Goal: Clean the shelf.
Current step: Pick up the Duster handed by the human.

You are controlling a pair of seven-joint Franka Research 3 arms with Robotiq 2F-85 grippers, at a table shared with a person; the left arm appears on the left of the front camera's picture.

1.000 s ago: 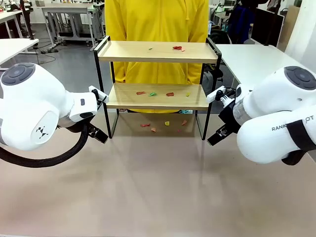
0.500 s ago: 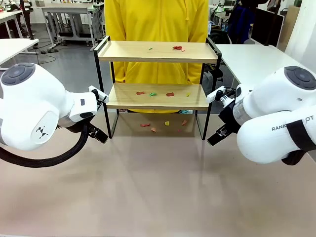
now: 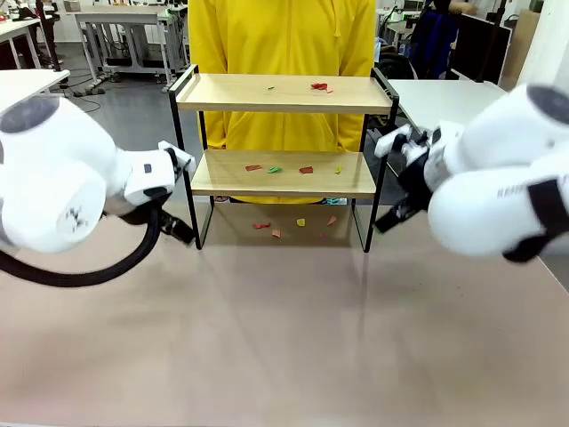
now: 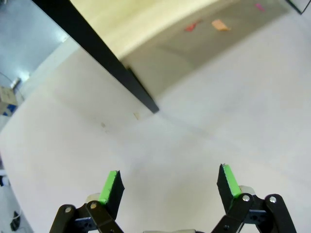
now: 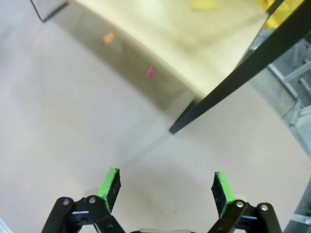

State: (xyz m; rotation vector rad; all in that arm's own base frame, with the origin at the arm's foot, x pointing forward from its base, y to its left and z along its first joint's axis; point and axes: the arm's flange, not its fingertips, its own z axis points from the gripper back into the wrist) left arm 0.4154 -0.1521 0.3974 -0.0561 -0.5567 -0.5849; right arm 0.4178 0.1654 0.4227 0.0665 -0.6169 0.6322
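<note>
Task looking barely begun, as I judge it. Shelf (image 3: 231,93) is standing between the two grippers, a little beyond both, with the person (image 3: 283,36) standing behind it.

Litter showing:
- top board: red scraps (image 3: 319,86) and a green bit (image 3: 272,88)
- lower board: a row of red, green and yellow bits (image 3: 306,169)
- table (image 3: 284,338) under the shelf: more bits (image 3: 276,233)

Nothing is looking wiped or gathered yet. No cloth or brush is showing at either tool. All three levels seem left to do.

Left gripper (image 4: 169,175): jaws spreading wide, nothing between the green pads. It is rising over bare table and pointing at the shelf's near foot (image 4: 146,102), which is planted ahead of the fingertips and apart from them. Three table scraps (image 4: 219,24) are lying farther ahead, under the lower board.

Right gripper (image 5: 166,177): jaws likewise spreading wide and carrying nothing. The other near foot (image 5: 175,128) is sitting just ahead, not touching. Orange and pink scraps (image 5: 149,73) are lying beyond the fingertips in the board's shadow.

Both arms are folded, elbows out, wrists angling inward toward the shelf's front legs. The pose is looking mirror-like, and I read it as lifting away from the table.
</note>
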